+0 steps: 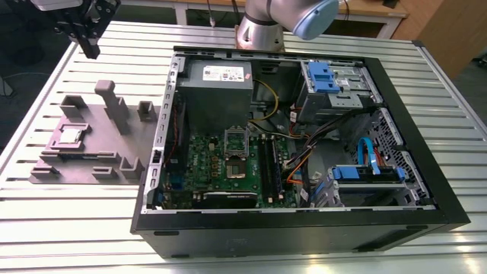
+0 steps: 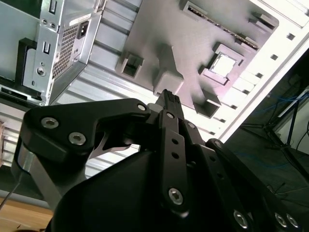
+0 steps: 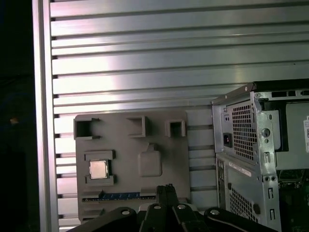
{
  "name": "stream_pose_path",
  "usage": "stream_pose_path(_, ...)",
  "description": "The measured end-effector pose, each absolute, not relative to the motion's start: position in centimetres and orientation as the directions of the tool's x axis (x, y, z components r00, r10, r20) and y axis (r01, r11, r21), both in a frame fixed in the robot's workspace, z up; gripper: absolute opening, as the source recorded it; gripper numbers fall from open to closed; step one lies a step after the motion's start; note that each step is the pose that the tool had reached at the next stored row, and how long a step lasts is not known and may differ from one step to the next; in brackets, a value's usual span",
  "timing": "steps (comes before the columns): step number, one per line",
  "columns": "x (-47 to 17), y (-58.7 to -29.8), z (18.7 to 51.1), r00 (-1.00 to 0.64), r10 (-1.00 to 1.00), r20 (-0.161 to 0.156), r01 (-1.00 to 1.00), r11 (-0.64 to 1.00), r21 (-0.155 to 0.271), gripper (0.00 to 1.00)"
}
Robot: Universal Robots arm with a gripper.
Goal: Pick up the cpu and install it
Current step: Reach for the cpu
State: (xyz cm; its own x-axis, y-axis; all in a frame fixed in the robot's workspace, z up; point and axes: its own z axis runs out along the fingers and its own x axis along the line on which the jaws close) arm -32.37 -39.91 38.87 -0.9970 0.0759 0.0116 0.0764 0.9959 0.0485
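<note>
End effector [image 3: 165,189] closed, empty, high above grey fixture [image 3: 159,130]; cpu [image 3: 98,169] nested in fixture recess, likely fixing its pickup position.

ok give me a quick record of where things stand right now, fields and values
cpu: lying flat in its pocket on the grey fixture tray, not yet grasped
gripper: shut, holding nothing, up above the table, apart from the cpu
computer case: lying on its side with the top open, at the exterior view's right of the tray
motherboard: exposed inside the case
</note>
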Motion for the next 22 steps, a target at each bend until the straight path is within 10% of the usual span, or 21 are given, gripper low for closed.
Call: stream_pose_path(22,-36.8,-39.9,38.8,-0.997,0.076,0.012,0.076,0.996,0.049,0.11)
